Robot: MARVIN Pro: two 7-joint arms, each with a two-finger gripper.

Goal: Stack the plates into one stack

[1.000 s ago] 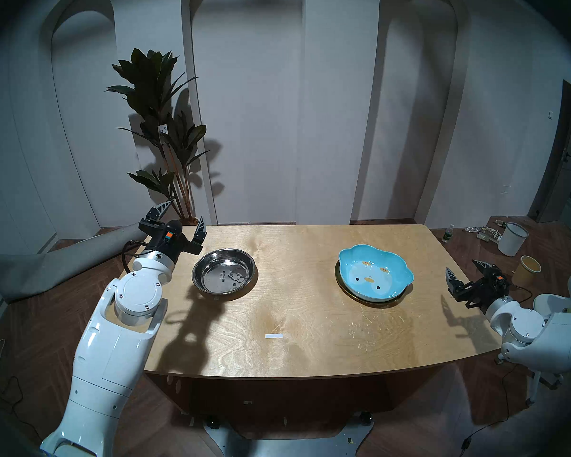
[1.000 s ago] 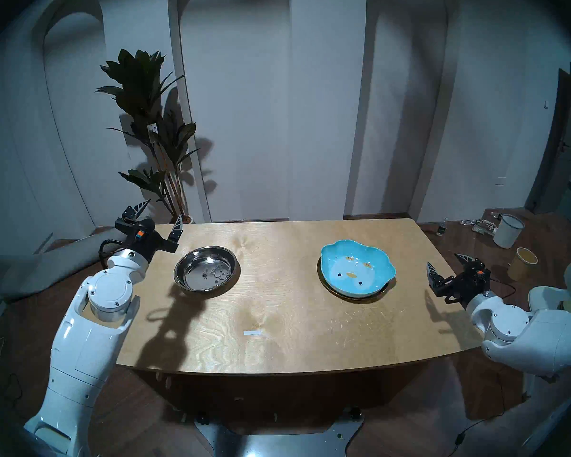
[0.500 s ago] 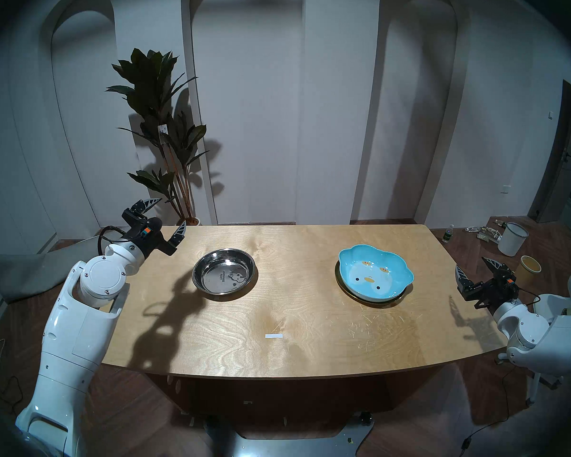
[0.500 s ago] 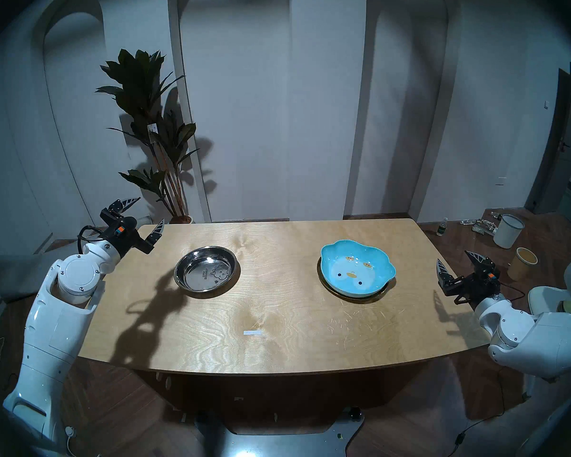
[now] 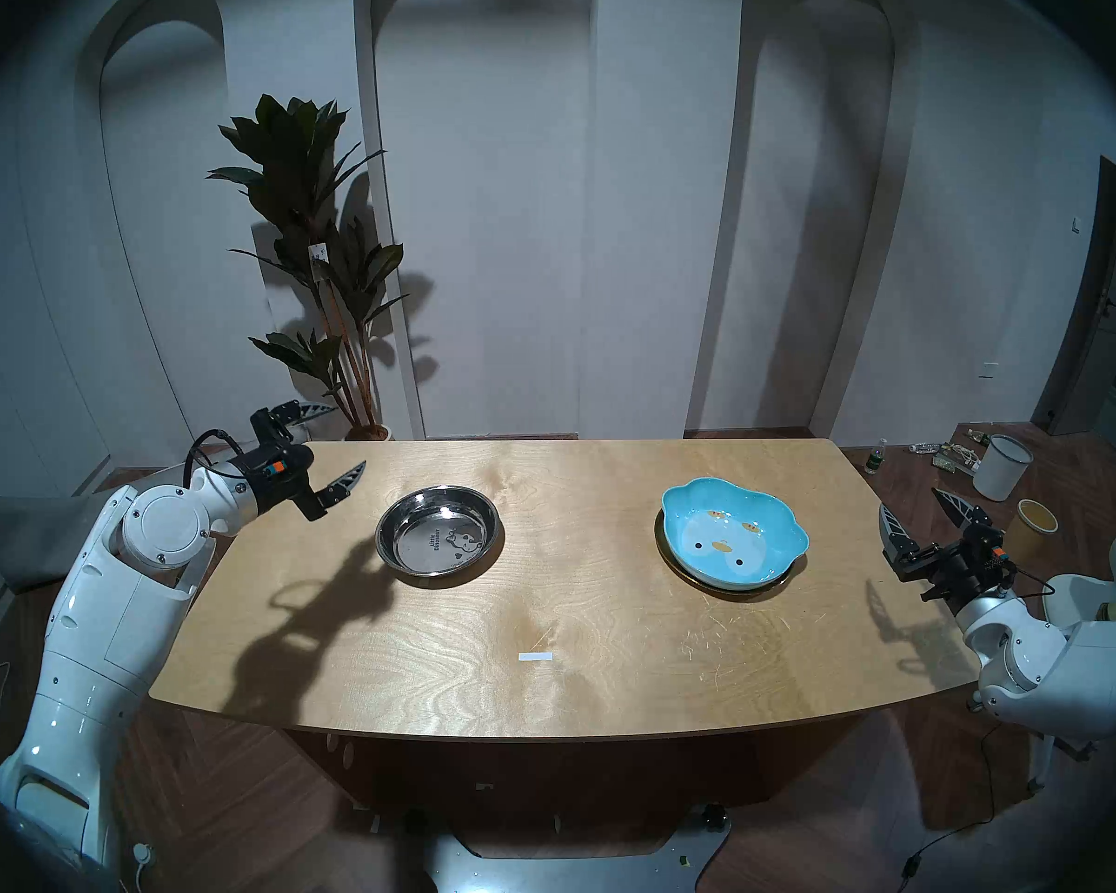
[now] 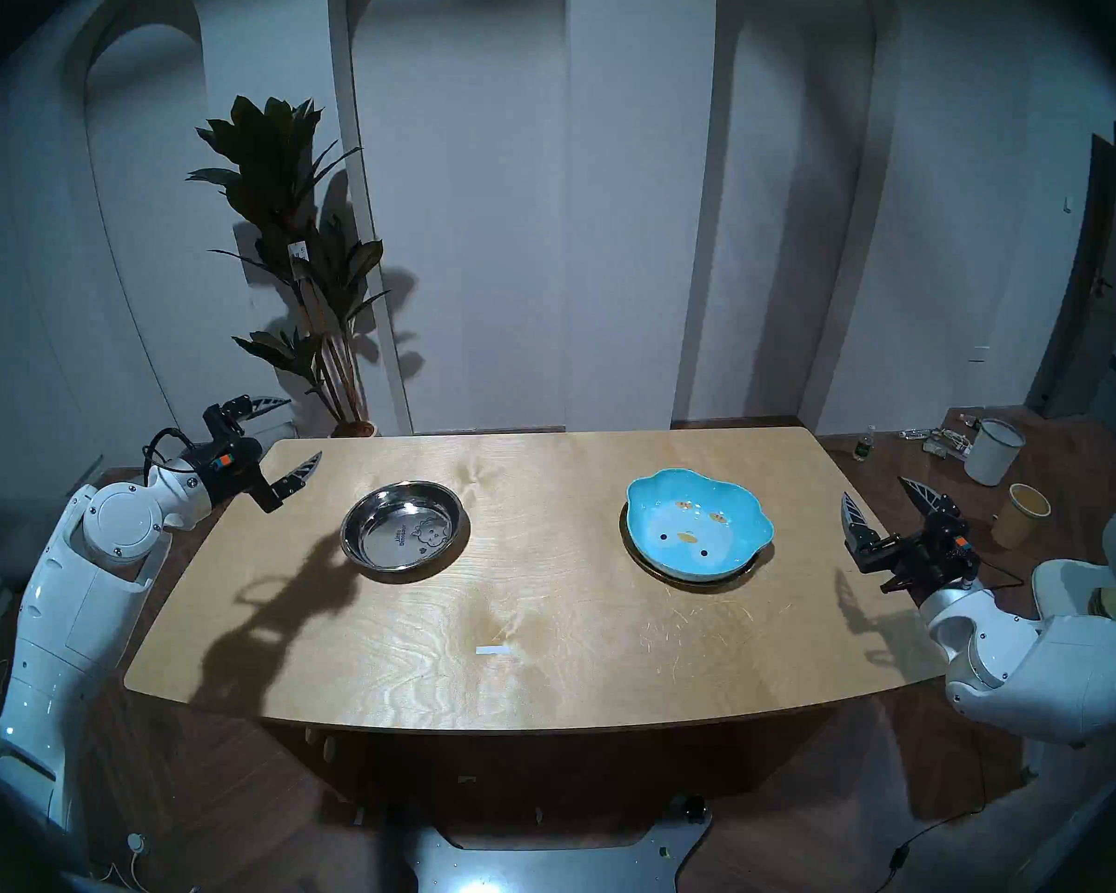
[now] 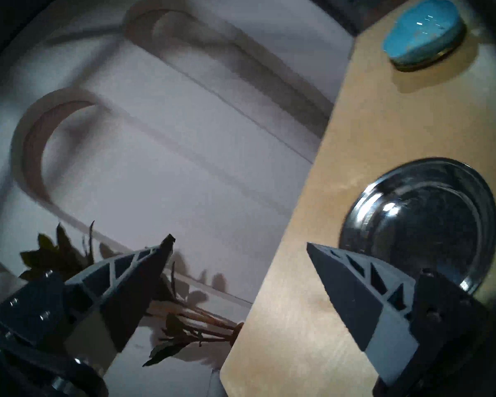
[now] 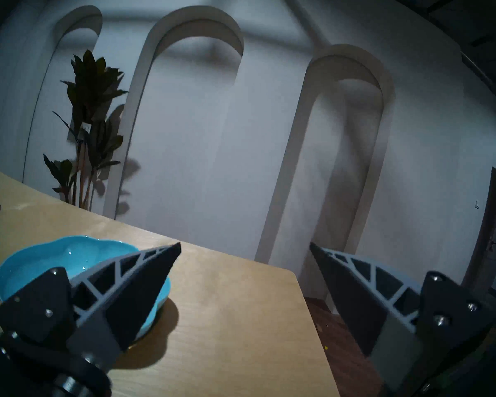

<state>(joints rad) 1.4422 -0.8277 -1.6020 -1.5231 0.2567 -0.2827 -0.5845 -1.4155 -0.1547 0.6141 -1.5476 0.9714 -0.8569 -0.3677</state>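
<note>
The steel dish point(image 5: 438, 536) sits mouth-up toward the bench's point(image 5: 542, 614) left end; the blue dish point(image 5: 733, 537) rests mouth-up on the gold plate point(image 5: 703, 579) rightward. Left tool point(image 5: 339, 440) and right tool point(image 5: 915, 508) gape wide, empty.

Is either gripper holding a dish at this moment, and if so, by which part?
Nothing is held. The left gripper and the right gripper are both open and empty, off the steel dish and the blue chick-face dish.
</note>
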